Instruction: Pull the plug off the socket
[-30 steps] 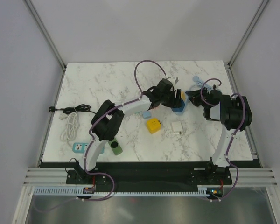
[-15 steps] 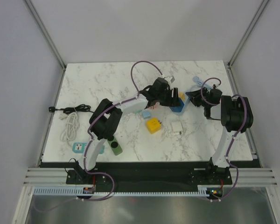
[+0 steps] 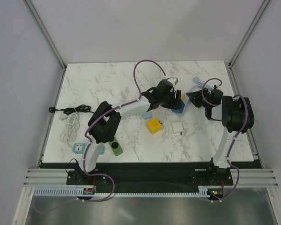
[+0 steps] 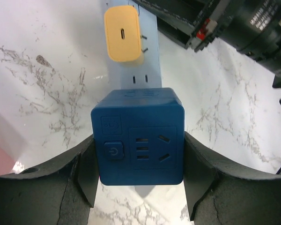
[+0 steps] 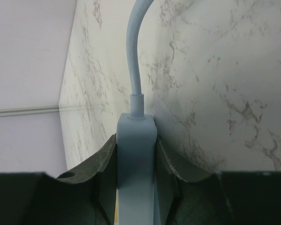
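The marble table point(image 3: 107, 84) carries everything. The left arm point(image 3: 126, 107) reaches across it toward the far right of the middle. The right arm point(image 3: 234, 115) bends in from the right edge to meet it.

A coil of white cord point(image 3: 71, 125) lies well apart from them, near the table's left edge.

A pale blue power strip point(image 4: 149, 70) lies flat on the marble between the two arms. In the right wrist view its narrow end fills the bottom middle, and its cable point(image 5: 135, 47) curves up and away from that end.

The plug point(image 4: 137, 136), a dark blue cube with a power button and outlet slots on its top face, sits on the near end of the strip. In the top view it shows just beyond the left wrist.

The left tool point(image 4: 138, 157) is spread wide around the plug. Its dark fingers point(image 4: 86, 178) press against the cube's two opposite sides, pinching it.

The right tool point(image 5: 136, 159) is pressed nearly together, pinching the strip's cable end between its fingers point(image 5: 105, 164).

A yellow block point(image 3: 154, 125) and a white adapter point(image 3: 178, 128) lie near each other on the table, on the near side of the strip.

An orange charger point(image 4: 123, 33) is plugged into the strip farther along, with a bare pair of slots between it and the plug.
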Tool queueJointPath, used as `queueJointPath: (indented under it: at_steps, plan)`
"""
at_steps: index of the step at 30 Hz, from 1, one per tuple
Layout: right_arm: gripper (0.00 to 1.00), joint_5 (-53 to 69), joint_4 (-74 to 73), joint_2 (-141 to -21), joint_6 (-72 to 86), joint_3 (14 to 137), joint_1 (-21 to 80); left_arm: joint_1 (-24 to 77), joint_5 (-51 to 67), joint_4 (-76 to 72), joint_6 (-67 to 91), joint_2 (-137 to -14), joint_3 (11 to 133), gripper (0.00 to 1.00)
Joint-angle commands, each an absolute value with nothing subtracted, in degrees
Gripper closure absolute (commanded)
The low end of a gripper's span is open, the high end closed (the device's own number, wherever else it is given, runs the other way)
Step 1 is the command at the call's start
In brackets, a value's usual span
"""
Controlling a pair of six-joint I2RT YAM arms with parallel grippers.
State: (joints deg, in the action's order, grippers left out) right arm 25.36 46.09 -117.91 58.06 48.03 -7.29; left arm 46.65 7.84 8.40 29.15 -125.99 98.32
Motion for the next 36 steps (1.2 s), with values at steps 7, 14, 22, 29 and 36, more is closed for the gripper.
queueJointPath:
  at_steps: [7, 14, 22, 29, 36]
  plan:
    - [1.00, 19.9, 45.6, -117.9, 54.2, 47.5, -9.3, 46.8, 1.2, 13.9, 23.3, -117.4, 100.5, 0.98]
    - [1.00, 20.5, 45.9, -117.9, 53.9, 47.8, -9.3, 46.8, 0.2, 14.2, 20.8, -111.4, 97.0, 0.98]
    - [1.00, 21.1, 46.8, -118.0, 53.8, 47.6, -9.3, 46.0, -27.3, 25.6, 11.4, -105.5, 94.4, 0.98]
    - [1.00, 21.7, 48.1, -118.1, 54.1, 47.5, -9.3, 41.5, -42.1, 28.4, 5.7, -104.6, 91.5, 0.98]
    - [1.00, 22.1, 49.0, -118.3, 54.3, 47.5, -9.3, 39.4, -46.0, 28.8, 0.3, -110.9, 94.1, 0.98]
